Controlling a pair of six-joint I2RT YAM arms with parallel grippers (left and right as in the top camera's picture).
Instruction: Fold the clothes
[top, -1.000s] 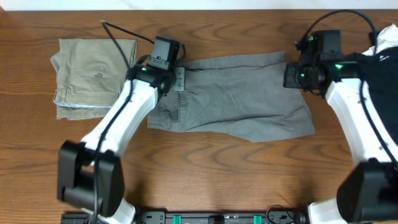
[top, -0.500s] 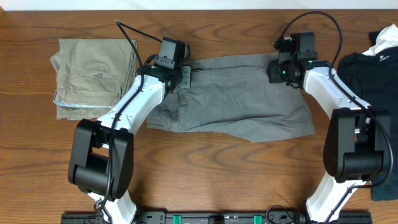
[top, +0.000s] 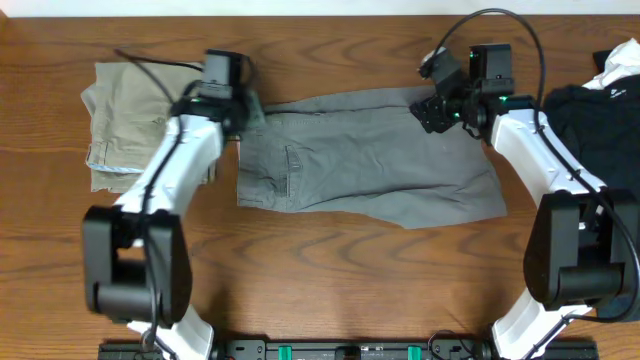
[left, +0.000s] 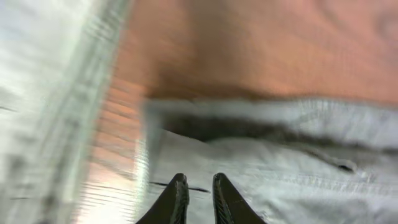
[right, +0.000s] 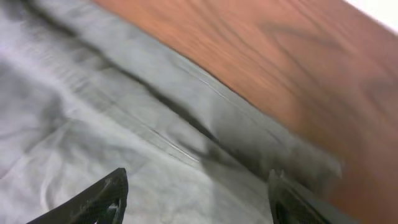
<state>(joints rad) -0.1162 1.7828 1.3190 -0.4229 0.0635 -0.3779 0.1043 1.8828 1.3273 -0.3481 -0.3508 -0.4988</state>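
The grey shorts (top: 370, 165) are lying flat, with most folding remaining. The right end effector (right: 198, 193) is hovering released above them. The left end effector (left: 198, 186) is not grasping.

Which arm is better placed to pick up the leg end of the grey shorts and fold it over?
Probably right. The right gripper hangs open over the grey shorts, on their far edge close to the leg end. The left gripper sits at the waistband, the opposite end.

No legible text; white label (top: 614, 68) on black garment (top: 585, 115) unreadable
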